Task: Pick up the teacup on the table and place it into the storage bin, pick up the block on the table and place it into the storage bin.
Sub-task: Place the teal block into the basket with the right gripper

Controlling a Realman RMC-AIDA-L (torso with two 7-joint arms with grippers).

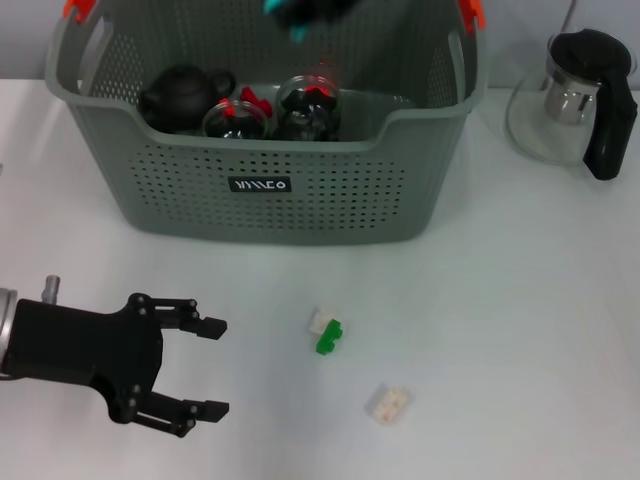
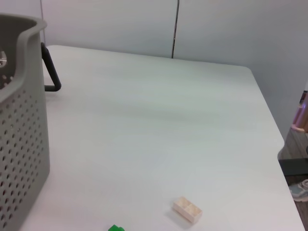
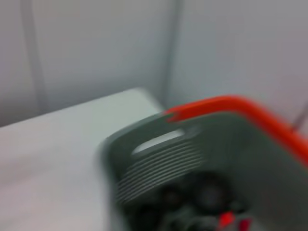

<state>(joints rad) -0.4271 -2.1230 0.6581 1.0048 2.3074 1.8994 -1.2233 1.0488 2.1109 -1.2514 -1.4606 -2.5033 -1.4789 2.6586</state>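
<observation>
The left claw (image 1: 212,368) sits low over the near left of the white counter (image 1: 520,320), its 2 black fingers spread wide with nothing between them; it is well apart from the blocks. The right claw (image 1: 300,12) shows only as a dark and teal blur at the far edge of the head view, above the storage bin (image 1: 300,190); I cannot tell how far it is open or whether it holds anything.

The storage bin stands at the far middle of the counter, grey-green and perforated, with orange-red clips at its 2 far corners; inside it lie a dark teapot (image 1: 183,96) on the left and 2 glass teacups (image 1: 237,120) with red marks beside it.

A green and white block (image 1: 327,332) lies on the counter near the middle, in front of the bin; a pale block (image 1: 388,404) lies nearer and to its right, apart from it. A glass pitcher (image 1: 570,100) with a black handle stands at the far right, beside the bin.
</observation>
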